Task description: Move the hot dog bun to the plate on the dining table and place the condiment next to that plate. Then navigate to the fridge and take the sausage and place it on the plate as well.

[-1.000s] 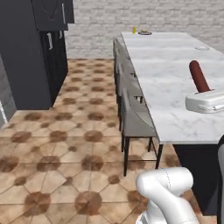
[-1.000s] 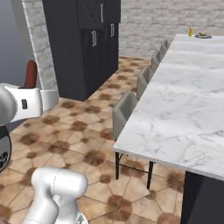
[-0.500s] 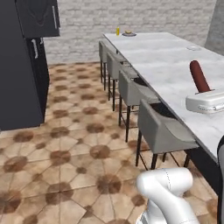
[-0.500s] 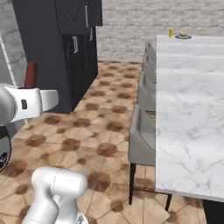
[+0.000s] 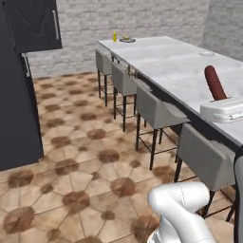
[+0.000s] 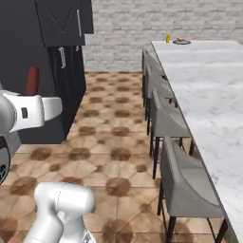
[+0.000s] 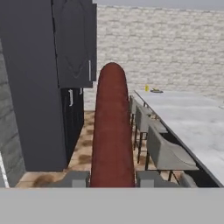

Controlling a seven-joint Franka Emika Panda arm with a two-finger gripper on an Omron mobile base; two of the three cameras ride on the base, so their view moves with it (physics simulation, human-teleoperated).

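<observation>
The long table (image 5: 180,66) runs away from the base with grey stools (image 5: 154,109) along its near edge, and at its far end the plate (image 5: 126,40) carries the bun (image 5: 126,37), with the yellow condiment (image 5: 114,36) standing just beside it. The gripper (image 7: 112,178) is clamped on the sausage (image 7: 112,131), which stands up between the fingertips (image 7: 75,178); the left base view shows the sausage above the table, whereas the right base view sets it against black cabinets (image 6: 52,52)
</observation>
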